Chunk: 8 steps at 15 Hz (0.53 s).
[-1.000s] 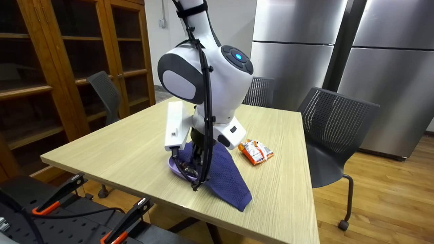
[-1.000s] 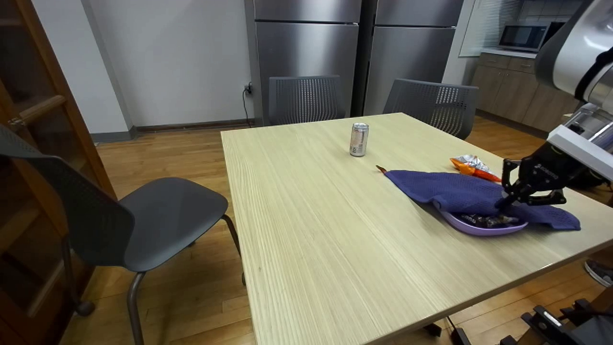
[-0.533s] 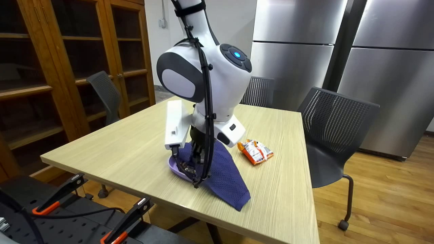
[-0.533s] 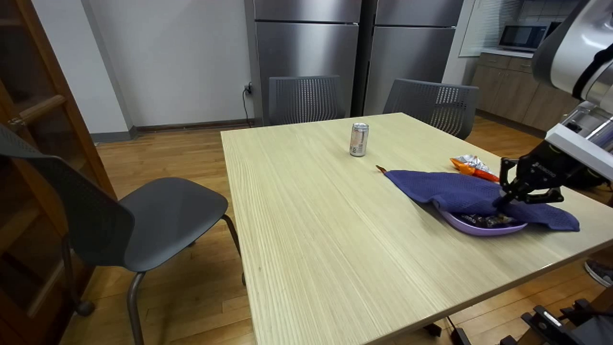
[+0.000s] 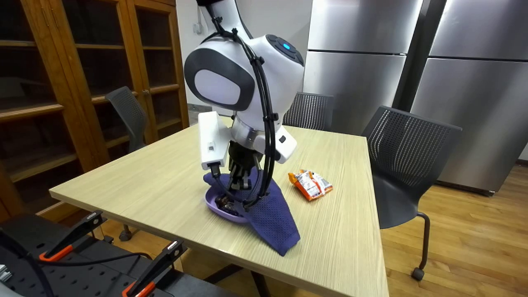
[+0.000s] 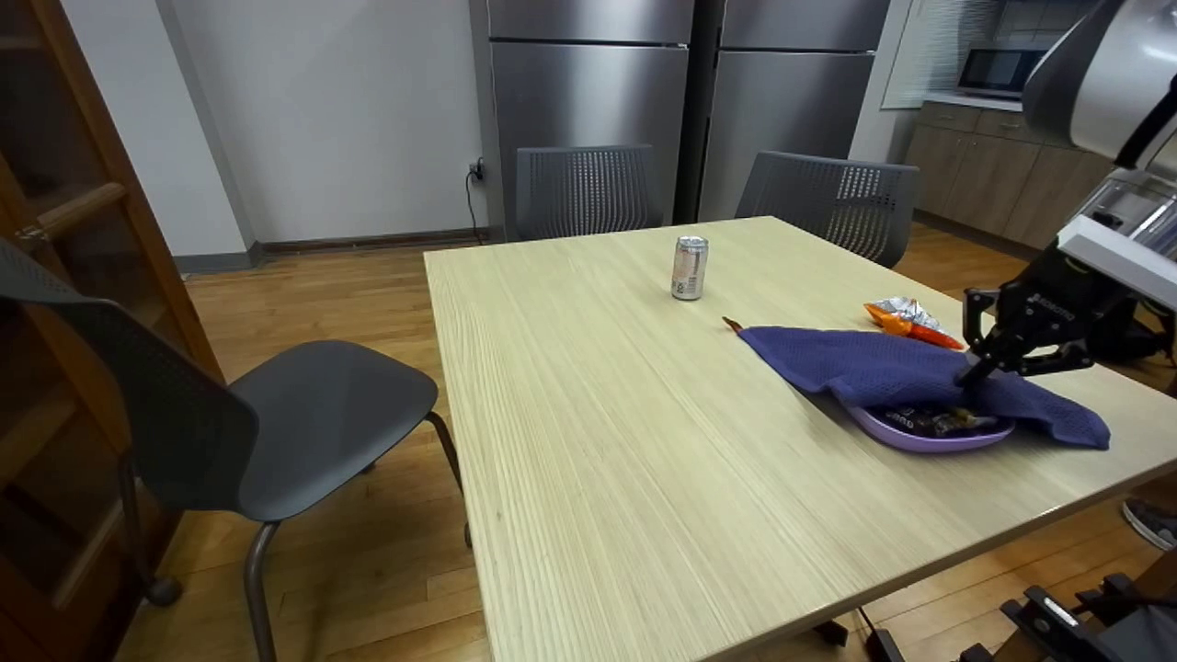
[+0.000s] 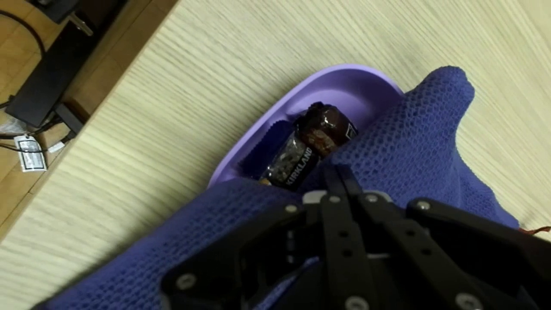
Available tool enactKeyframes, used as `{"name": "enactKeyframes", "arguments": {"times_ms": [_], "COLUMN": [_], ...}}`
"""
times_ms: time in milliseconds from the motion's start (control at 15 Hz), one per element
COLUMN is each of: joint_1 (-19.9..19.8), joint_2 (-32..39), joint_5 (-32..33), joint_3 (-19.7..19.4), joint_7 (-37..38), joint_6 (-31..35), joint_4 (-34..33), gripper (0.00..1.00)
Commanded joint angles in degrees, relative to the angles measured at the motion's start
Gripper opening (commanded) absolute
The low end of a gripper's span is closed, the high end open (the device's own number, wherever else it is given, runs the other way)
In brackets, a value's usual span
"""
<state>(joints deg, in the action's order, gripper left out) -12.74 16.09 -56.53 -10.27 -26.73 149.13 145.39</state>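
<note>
A rumpled blue waffle-weave towel [image 7: 413, 146] drapes partly over a lilac bowl [image 7: 353, 88], its edge dipping in a V near the center of the wrist view; wrapped snacks [image 7: 297, 161], one marked Kirkland, lie together in the bowl's uncovered part.

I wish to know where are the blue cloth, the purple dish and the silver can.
Blue cloth [image 6: 874, 361], in an exterior view: middle of its upper surface.
Purple dish [image 7: 361, 91], in the wrist view: bare inside surface.
Silver can [image 6: 690, 269], in an exterior view: middle of its side.
</note>
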Motion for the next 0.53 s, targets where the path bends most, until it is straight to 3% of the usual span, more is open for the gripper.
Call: {"name": "enactKeyframes", "arguments": {"times_ms": [0,467], "joint_1": [0.5,-0.6], "joint_2": [-4.4,-7.1], "joint_5": [6.9,16.2], "joint_3": [-0.8,-2.5], "joint_7": [7.7,17.7], "joint_6": [0.4,-1.6], "joint_4": [3.1,3.1], "gripper": [0.0,0.0]}}
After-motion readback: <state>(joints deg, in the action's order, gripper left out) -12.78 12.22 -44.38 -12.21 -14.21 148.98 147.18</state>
